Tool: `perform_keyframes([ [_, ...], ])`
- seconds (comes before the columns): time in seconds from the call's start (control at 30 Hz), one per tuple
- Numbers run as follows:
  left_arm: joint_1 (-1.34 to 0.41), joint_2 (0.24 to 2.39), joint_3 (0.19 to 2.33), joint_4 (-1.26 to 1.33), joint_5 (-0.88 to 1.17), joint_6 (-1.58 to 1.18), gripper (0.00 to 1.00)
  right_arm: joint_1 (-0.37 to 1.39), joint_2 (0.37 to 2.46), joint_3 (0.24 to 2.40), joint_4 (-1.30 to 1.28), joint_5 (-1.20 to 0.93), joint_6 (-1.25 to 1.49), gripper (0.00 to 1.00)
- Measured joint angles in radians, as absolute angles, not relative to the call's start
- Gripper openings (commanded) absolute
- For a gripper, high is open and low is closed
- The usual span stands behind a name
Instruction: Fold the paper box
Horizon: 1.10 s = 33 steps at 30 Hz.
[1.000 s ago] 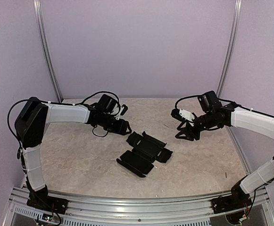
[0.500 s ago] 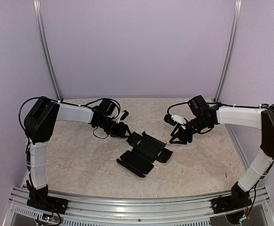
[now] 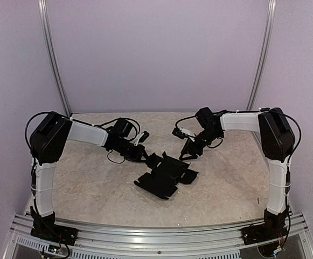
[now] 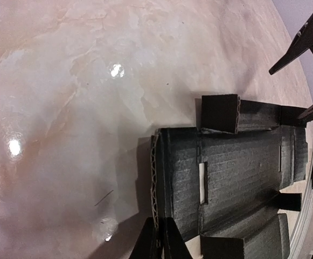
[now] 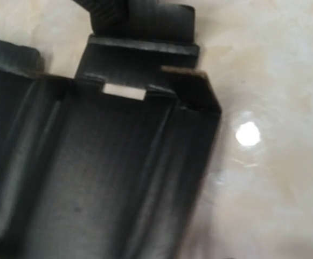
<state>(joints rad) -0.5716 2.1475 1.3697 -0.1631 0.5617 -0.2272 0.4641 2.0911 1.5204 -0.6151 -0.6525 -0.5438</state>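
Observation:
The paper box (image 3: pixel 164 174) is a matte black cardboard piece lying half unfolded on the marbled table, with flaps sticking up. My left gripper (image 3: pixel 146 156) is at its far left edge. In the left wrist view this gripper (image 4: pixel 160 218) is shut on the corrugated edge of the box (image 4: pixel 237 172). My right gripper (image 3: pixel 187 152) hovers just above the box's far right corner, its two fingers (image 4: pixel 303 40) standing apart with nothing between them. In the right wrist view the box (image 5: pixel 108 178) fills the left side and my own fingers do not show.
Lilac walls with metal posts (image 3: pixel 54 65) close in the back and both sides. An aluminium rail (image 3: pixel 156 237) runs along the near edge by the arm bases. Bare marbled table (image 3: pixel 91 189) lies left and right of the box.
My left gripper moved in and closed on the box's left edge. The right arm swung left and in, from the right side to the box's far corner. The box shifted slightly.

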Motion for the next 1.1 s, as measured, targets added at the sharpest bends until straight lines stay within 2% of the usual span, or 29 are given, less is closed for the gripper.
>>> perform_keyframes([
  [0.4,-0.634,2.059,1.247,-0.046,0.506,-0.208,0.00,0.464,2.153,1.573,-0.722,-0.730,-0.548,0.48],
  [0.57,-0.682,2.006,1.181,0.018,0.450,-0.204,0.00,0.464,2.154,1.573,-0.739,-0.736,-0.545,0.43],
  [0.8,-0.715,1.926,1.095,0.115,0.364,-0.225,0.00,0.476,2.155,1.572,-0.780,-0.745,-0.553,0.23],
  [1.1,-0.726,1.910,1.063,0.160,0.309,-0.258,0.00,0.493,2.152,1.559,-0.788,-0.754,-0.551,0.03],
])
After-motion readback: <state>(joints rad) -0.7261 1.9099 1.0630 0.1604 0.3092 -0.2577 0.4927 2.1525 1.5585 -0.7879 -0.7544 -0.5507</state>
